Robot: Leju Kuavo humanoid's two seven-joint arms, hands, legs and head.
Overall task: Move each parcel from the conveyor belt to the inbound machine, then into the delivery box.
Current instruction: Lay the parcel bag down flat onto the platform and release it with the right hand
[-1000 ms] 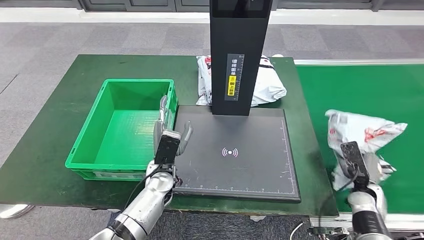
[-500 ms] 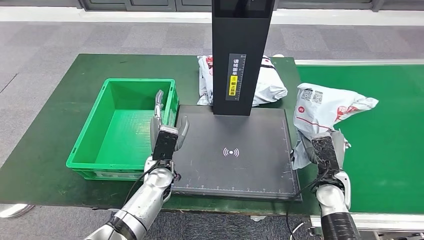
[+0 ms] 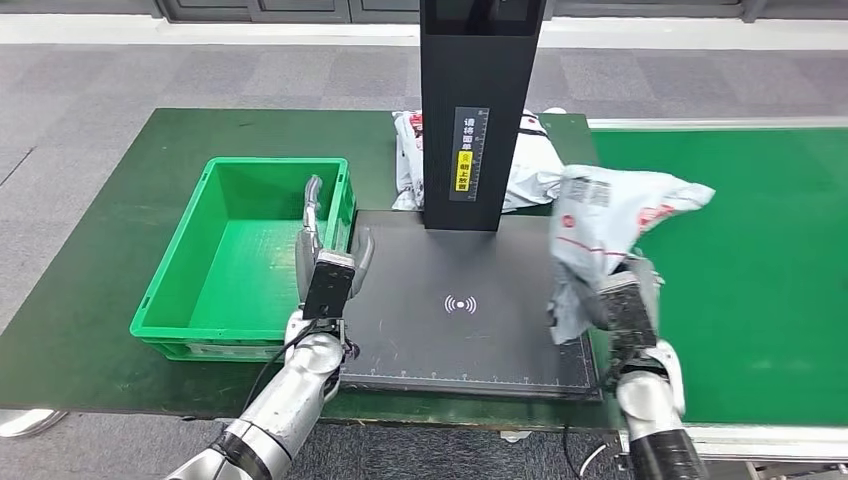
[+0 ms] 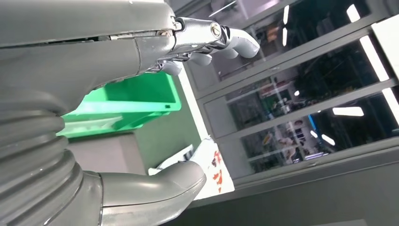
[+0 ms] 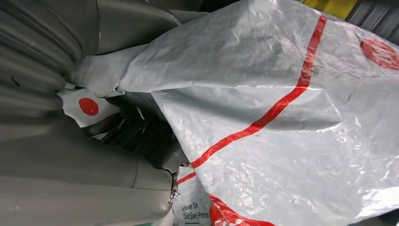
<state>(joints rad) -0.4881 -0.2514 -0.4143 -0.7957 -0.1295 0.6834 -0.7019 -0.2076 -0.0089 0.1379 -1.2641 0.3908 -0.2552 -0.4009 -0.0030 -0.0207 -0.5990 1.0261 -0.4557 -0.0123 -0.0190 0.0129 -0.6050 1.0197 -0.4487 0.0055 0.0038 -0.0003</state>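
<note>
My right hand (image 3: 628, 305) grips a crumpled white parcel (image 3: 605, 225) with red markings and holds it in the air over the right edge of the black scanner pad (image 3: 462, 303). Close up, the parcel (image 5: 282, 108) drapes over that hand's fingers (image 5: 141, 136). My left hand (image 3: 330, 262) stands upright with its fingers apart and empty, at the pad's left edge beside the green delivery box (image 3: 250, 255). In the left wrist view, the left hand's fingers (image 4: 207, 40) are spread with nothing between them. The green conveyor belt (image 3: 760, 240) lies at the right.
The scanner's black post (image 3: 480, 110) rises behind the pad, with one more white parcel (image 3: 530, 170) lying behind it on the green table (image 3: 100, 300). The delivery box is empty inside.
My right hand has carried the parcel left, from over the conveyor belt to above the pad's right edge. The left hand has shifted slightly.
</note>
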